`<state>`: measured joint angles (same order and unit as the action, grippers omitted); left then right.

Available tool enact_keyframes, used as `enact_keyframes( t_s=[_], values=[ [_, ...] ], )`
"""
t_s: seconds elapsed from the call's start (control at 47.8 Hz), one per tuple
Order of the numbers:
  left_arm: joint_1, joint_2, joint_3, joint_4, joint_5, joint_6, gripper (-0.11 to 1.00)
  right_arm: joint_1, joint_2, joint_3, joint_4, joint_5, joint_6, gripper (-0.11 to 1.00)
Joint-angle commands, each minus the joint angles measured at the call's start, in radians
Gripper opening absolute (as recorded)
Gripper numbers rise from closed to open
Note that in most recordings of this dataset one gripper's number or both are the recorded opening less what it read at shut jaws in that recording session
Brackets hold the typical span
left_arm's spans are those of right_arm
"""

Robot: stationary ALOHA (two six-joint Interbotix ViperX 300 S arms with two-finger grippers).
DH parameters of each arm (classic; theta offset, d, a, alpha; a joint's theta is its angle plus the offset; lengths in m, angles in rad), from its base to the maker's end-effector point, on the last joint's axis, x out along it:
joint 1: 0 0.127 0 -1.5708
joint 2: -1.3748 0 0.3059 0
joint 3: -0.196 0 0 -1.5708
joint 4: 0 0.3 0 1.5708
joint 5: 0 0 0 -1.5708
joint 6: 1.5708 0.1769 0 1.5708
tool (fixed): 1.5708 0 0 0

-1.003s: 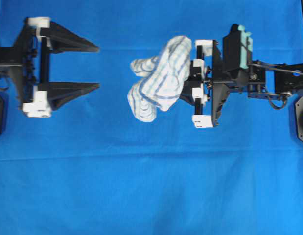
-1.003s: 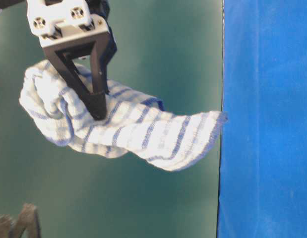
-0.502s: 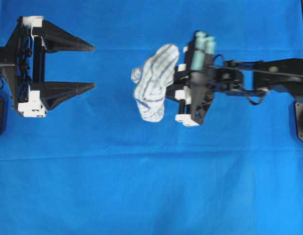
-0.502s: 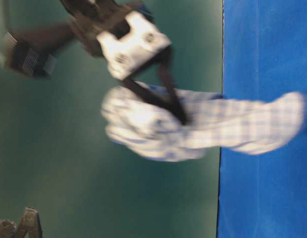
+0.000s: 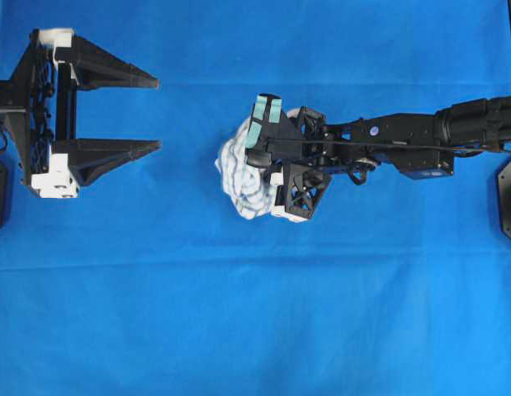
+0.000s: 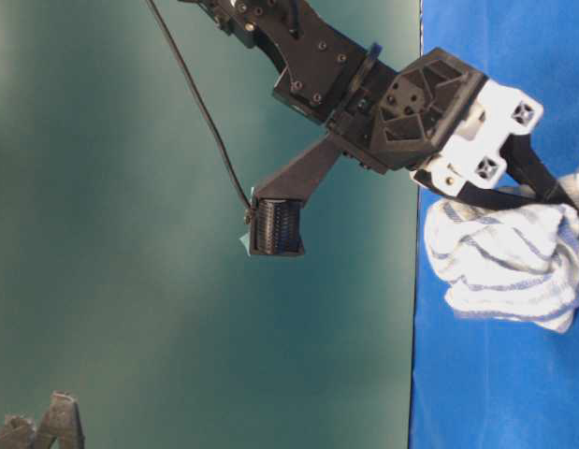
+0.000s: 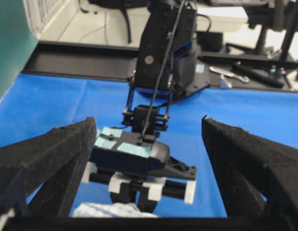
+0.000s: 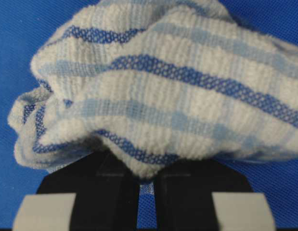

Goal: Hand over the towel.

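The towel (image 5: 238,177), white with blue stripes, is bunched up under my right gripper (image 5: 257,173), which is shut on a fold of it. In the right wrist view the towel (image 8: 158,91) fills the frame, its edge pinched between the black fingers at the right gripper (image 8: 148,180). From table level the towel (image 6: 509,267) hangs low against the blue cloth; whether it touches I cannot tell. My left gripper (image 5: 158,114) stands wide open at the left, apart from the towel, facing it. Between its fingers (image 7: 47,154) the right wrist and a strip of towel (image 7: 110,210) show.
A large plain blue cloth (image 5: 255,313) covers the table. A green backdrop (image 6: 130,234) stands behind. Beyond the table's far edge lie black rails and tools (image 7: 245,72). The right arm (image 5: 420,140) stretches across from the right.
My right arm reached left and tipped its wrist over, so the gripper now points down. The towel went down with it and bunched up. The left gripper shifted slightly left, then held still.
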<state>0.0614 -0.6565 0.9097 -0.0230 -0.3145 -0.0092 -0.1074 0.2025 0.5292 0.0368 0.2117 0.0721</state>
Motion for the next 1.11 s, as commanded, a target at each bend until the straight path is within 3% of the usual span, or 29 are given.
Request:
enact_keyframes(
  t_s=[0.0,0.564,0.732,0.794,1.087],
  values=[
    [-0.002,-0.003,-0.012,0.0,-0.005,0.0,0.93,-0.002,-0.015,-0.015,-0.002,0.003,0.006,0.07],
    [-0.002,-0.003,-0.011,-0.002,-0.005,-0.002,0.93,-0.002,-0.043,-0.023,0.0,0.044,0.011,0.09],
    [-0.002,-0.003,-0.006,-0.002,-0.005,-0.002,0.93,-0.002,-0.098,-0.009,-0.002,0.049,0.015,0.56],
    [-0.002,-0.003,-0.003,0.0,-0.005,-0.002,0.93,-0.002,-0.14,-0.002,-0.003,0.052,0.015,0.69],
    [-0.002,-0.002,0.0,0.0,-0.005,-0.003,0.93,-0.002,-0.431,0.069,-0.043,0.026,0.015,0.7]
  ],
)
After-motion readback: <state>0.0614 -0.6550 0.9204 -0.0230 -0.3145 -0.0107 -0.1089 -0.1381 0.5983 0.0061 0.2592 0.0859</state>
